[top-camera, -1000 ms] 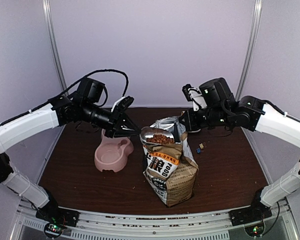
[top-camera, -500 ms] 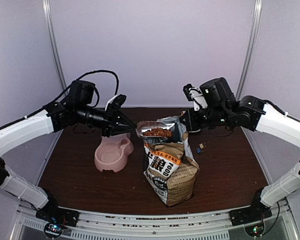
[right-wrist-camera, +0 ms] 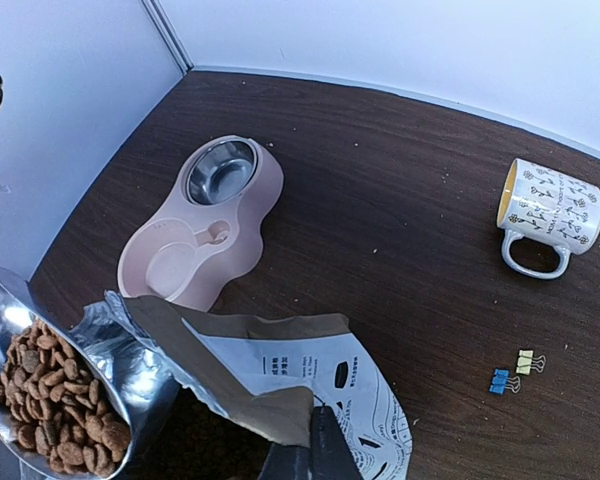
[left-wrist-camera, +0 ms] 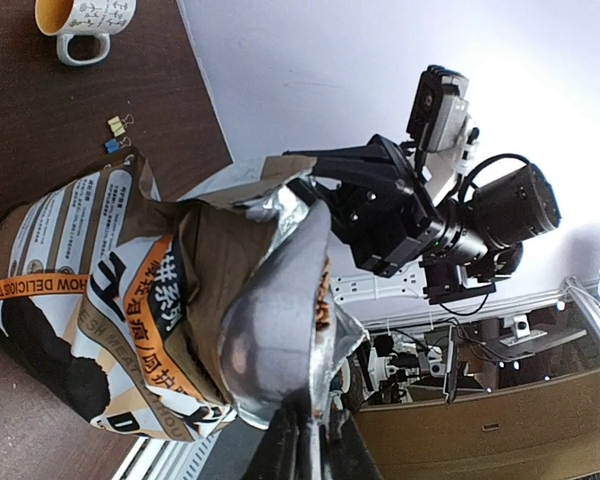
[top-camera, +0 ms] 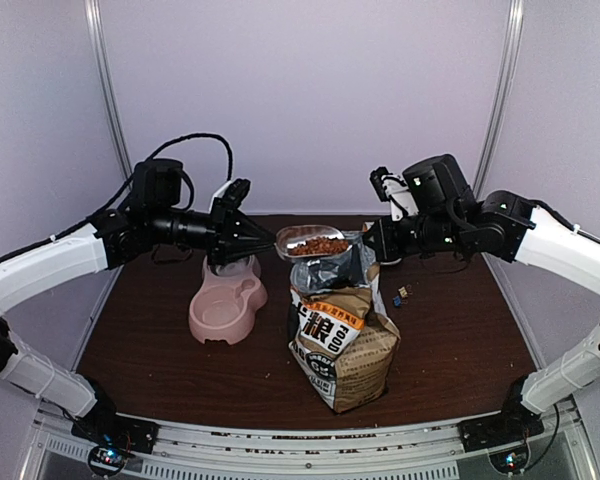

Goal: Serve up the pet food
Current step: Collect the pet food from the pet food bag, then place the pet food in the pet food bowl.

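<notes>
Two arms meet above a dark brown wood-grain table (top-camera: 450, 340) in the overhead view. The left gripper (top-camera: 263, 240) is clamped narrowly on the handle of a shiny metal scoop (top-camera: 298, 234), held level in the air above the bag's open mouth. The pet food (top-camera: 322, 245), a loose heap of small reddish-brown pellets, fills the scoop's bowl. Below stands a crinkled kraft-brown bag (top-camera: 342, 340) with black-and-white lettering and an orange band, near the table's middle. The right gripper (top-camera: 372, 246) is pinched tight on the bag's folded-back top edge. A smooth pink double bowl (top-camera: 198, 320) lies on the table left of the bag, and tiny binder clips (top-camera: 401, 294) lie just right of it. From the left wrist, the scoop's curved, mirror-like underside fills the lower centre, with the gripper's dark fingers closed on its handle at the bottom; the bag's foil-lined lip rises behind it, and a cream patterned mug (left-wrist-camera: 90, 15) sits beyond the clips. From the right wrist, the fingers nip the bag's paper flap, the heaped scoop hangs at lower left, and the double bowl shows one round steel cup and one moulded pink well. The mug lies on its side close to the table's far edge.
</notes>
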You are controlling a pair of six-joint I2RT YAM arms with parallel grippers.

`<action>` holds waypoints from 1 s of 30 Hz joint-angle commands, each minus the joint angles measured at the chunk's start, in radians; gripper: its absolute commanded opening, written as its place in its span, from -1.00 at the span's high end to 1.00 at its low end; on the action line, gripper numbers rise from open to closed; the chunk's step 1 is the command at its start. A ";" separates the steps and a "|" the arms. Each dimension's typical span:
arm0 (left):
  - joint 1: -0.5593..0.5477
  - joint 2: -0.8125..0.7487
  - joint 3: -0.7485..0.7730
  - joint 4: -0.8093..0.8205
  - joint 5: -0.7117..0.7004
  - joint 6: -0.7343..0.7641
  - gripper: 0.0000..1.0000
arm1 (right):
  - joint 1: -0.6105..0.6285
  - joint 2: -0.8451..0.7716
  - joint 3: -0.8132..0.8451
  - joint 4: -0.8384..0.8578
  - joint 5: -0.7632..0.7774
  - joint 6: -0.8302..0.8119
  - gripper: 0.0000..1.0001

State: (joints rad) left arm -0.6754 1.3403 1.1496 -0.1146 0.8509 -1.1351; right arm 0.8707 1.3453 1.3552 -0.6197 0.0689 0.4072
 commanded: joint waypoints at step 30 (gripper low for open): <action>0.008 -0.044 -0.090 0.470 0.111 -0.263 1.00 | -0.025 -0.038 0.030 0.032 0.129 -0.001 1.00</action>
State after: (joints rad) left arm -0.6746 1.3312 1.0687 0.2401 0.9398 -1.3697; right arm 0.8707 1.3445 1.3552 -0.6308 0.0891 0.4076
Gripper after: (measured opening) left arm 0.121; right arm 0.010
